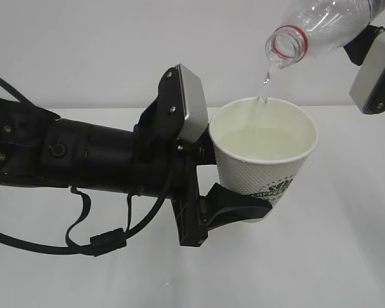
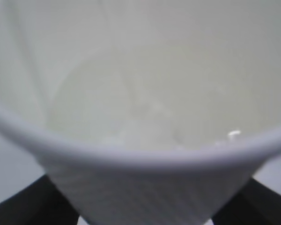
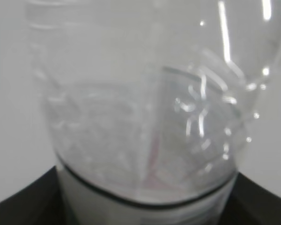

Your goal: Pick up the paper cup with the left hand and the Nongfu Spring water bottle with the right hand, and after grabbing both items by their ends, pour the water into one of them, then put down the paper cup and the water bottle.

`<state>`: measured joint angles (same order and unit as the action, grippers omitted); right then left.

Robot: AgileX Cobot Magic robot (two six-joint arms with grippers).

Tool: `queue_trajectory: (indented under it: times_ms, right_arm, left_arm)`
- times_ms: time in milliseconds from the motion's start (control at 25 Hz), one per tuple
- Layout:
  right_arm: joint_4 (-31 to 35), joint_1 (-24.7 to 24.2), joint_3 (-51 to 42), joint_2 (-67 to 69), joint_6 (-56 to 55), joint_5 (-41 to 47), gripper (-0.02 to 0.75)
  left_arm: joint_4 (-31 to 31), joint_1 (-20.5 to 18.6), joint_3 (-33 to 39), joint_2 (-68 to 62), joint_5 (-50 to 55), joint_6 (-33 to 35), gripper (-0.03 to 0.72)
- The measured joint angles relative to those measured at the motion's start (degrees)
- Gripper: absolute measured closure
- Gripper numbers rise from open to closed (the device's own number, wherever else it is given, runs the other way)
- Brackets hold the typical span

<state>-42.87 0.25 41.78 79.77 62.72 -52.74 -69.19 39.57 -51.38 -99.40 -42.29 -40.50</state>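
- Exterior: the left gripper [image 1: 234, 212] clamps the cup [image 1: 264, 160] near its base, above the table [image 1: 346, 256]; the bottle [image 1: 314, 25], tilted mouth-down above the cup, trickles water [image 1: 264, 77] into it.
- Left wrist: black fingers [image 2: 18, 206] flank the cup [image 2: 140, 93].
- Right wrist: the right gripper [image 3: 145, 206] grips the bottle [image 3: 145, 103].

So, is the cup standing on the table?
No, the left gripper holds the paper cup by its base, above the table.
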Motion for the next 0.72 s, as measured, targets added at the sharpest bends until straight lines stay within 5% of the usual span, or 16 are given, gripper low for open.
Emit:
queue_trajectory:
  times_ms: [720]
  right_arm:
    - [0.00,0.00,0.00,0.00,-4.58,-0.10,0.237]
  left_arm:
    - [0.00,0.00,0.00,0.00,0.00,0.00,0.145]
